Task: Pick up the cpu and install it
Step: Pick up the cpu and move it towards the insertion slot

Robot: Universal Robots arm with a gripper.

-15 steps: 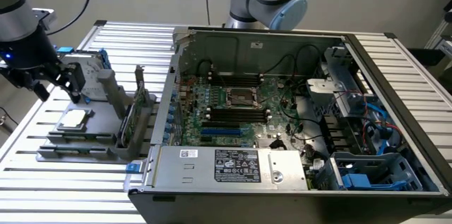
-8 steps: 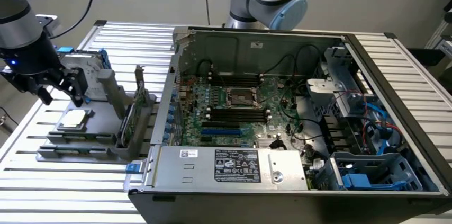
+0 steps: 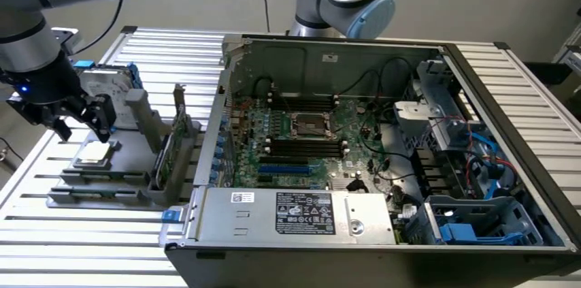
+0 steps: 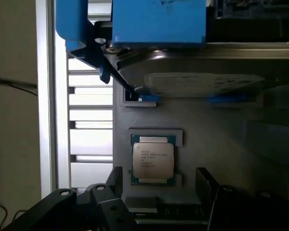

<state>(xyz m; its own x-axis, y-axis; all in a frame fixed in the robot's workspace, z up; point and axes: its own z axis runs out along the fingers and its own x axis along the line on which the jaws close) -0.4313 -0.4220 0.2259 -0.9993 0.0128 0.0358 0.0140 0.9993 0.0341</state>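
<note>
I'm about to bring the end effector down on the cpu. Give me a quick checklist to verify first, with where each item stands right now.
1. Is the end effector open and empty? Ok: it is spread wide and holds nothing.
2. Is the cpu lying flat in the grey holder? Ok.
3. Do the fingers sit either side of the cpu? Ok in the wrist view.
4. Is there a gap between end effector and cpu, with no contact? Ok in the exterior view.
5. Is there clearance to the hard drive behind the end effector? Cannot tell.
6. Is the motherboard socket ready to receive? Cannot tell.
</note>
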